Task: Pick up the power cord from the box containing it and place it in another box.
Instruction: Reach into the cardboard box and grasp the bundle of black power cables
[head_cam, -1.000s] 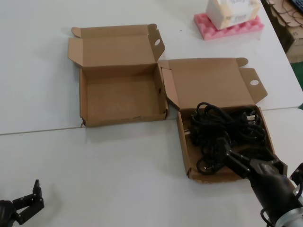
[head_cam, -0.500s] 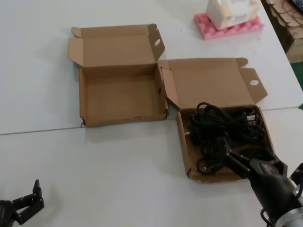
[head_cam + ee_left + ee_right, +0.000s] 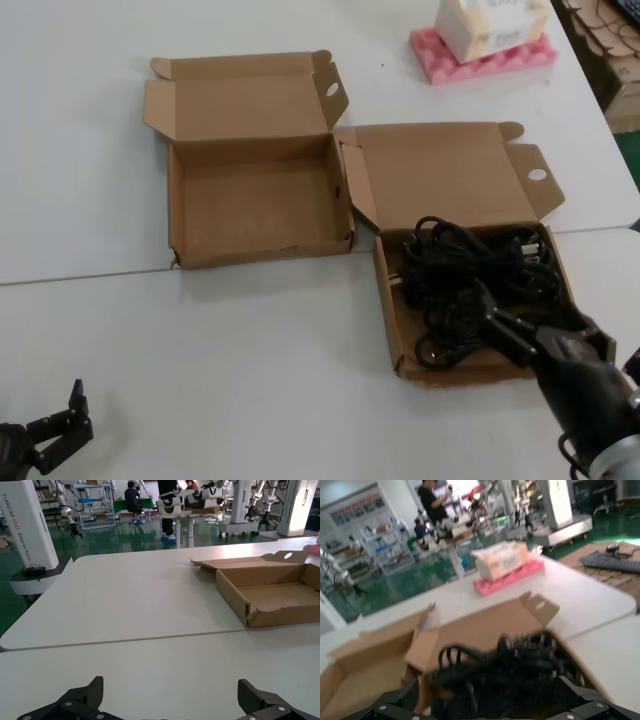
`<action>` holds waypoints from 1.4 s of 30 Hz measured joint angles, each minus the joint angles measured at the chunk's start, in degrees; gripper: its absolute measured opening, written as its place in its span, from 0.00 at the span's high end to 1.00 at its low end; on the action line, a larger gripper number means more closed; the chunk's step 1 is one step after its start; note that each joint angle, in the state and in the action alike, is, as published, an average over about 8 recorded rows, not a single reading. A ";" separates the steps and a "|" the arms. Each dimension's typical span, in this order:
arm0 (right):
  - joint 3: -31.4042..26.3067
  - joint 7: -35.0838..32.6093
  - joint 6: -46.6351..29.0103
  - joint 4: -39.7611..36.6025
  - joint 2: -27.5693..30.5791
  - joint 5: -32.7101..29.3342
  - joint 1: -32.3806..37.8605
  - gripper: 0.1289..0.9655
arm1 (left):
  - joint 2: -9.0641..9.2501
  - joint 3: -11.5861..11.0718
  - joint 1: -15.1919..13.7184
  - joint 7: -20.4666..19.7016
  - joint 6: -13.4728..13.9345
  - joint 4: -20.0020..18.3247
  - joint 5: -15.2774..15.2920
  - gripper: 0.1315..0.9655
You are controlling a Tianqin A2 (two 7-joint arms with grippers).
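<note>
- The cords lie in a loose black tangle inside the full box, filling most of its floor; its lid is folded back flat on the counter.
- The right gripper hovers above the full box at its near edge, its fingers spread above the tangle, not clamped on it; in the right wrist view the two finger bases sit wide apart with nothing between them.
- The empty box sits just beside the full box, on its left and slightly farther back, lid open; a small tear marks its near left corner.
- The left gripper is held well above the counter, well apart from the full box on its left and nearer the robot, fingers spread with nothing between them.
- Beyond the full box, a pink foam pad carries a white carton.
</note>
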 joint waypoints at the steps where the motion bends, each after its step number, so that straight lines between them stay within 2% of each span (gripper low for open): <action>1: 0.93 0.00 -0.74 0.30 -0.55 -0.54 -0.05 0.00 | 0.00 0.00 0.00 0.00 0.00 0.00 0.00 0.01; 8: 6.20 0.00 -6.11 3.19 -1.18 -5.47 0.41 0.00 | 0.00 0.00 0.00 0.00 0.00 0.00 0.00 0.02; 13: 3.05 0.00 -5.86 2.50 4.22 -9.74 2.60 0.00 | 0.00 0.00 0.00 0.00 0.00 0.00 0.00 0.08; 18: -7.80 0.00 1.12 -2.68 12.55 -18.86 8.07 0.00 | 0.00 0.00 0.00 0.00 0.00 0.00 0.00 0.14; 23: -22.47 0.00 11.01 -10.49 19.92 -31.12 17.13 0.00 | 0.00 0.00 0.00 0.00 0.00 0.00 0.00 0.25; 26: -31.30 0.00 16.16 -14.52 23.02 -34.87 22.63 0.00 | 0.00 0.00 0.00 0.00 0.00 0.00 0.00 0.30; 30: -42.34 0.00 21.35 -18.35 25.72 -34.37 29.01 0.01 | 0.00 0.00 0.00 0.00 0.00 0.00 0.00 0.42; 36: -57.47 0.00 27.34 -21.97 28.15 -28.94 36.82 0.06 | 0.00 0.00 0.00 0.00 0.00 0.00 0.00 0.57; 39: -62.61 0.00 29.24 -23.01 28.90 -26.48 39.22 0.09 | 0.00 0.00 0.00 0.00 0.00 0.00 0.00 0.66; 42: -65.41 0.00 30.18 -23.82 29.28 -24.79 40.44 0.13 | 0.00 0.00 0.00 0.00 0.00 0.00 0.00 0.74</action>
